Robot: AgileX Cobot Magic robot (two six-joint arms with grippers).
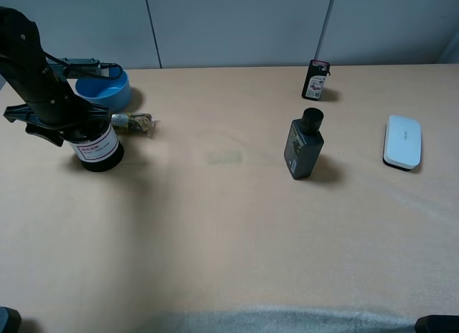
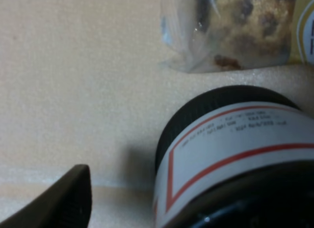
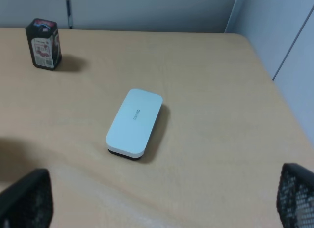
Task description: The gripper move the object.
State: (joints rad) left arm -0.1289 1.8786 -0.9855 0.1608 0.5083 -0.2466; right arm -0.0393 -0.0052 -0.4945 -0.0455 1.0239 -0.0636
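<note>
The black wire-mesh pen cup (image 1: 97, 147) with its white, red-printed label stands upright on the table at the far left. My left gripper (image 1: 72, 127) is low over its top, with its dark body hiding the rim. In the left wrist view the cup (image 2: 235, 154) fills the lower right. One dark finger (image 2: 59, 203) stands beside it with a strip of bare table between them; the other finger is out of view. My right gripper (image 3: 162, 208) is open and empty, and its two mesh-patterned fingertips (image 3: 27, 198) are wide apart above the table's right end.
A blue bowl (image 1: 105, 89) stands just behind the cup. A clear snack bag (image 1: 136, 123) lies right of the cup and shows in the left wrist view (image 2: 235, 31). A dark bottle (image 1: 303, 148), a small black box (image 1: 315, 80) and a white case (image 1: 401, 141) are on the right.
</note>
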